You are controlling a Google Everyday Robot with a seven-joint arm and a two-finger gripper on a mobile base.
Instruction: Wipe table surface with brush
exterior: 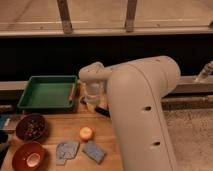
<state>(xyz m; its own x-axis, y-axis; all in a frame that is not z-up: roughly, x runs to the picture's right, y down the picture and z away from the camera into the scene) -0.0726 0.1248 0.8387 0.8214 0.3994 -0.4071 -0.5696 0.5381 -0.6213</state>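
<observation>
The gripper [90, 101] hangs from the white wrist just right of the green tray, low over the far part of the light tan wooden table surface [60, 126]. A short piece of the brush's glossy black handle [102, 111] shows right below and to the right of the gripper, against the edge of the big white arm. The rest of the brush is hidden behind the arm. I cannot tell whether the gripper is holding the handle.
A green plastic tray [47, 92] stands at the back left. An orange fruit [86, 133] lies mid-table, with two flat blue-grey pads [66, 150] [94, 151] in front of it. A dark bowl [31, 127] and a red bowl [29, 156] sit at the left. The arm covers the table's right side.
</observation>
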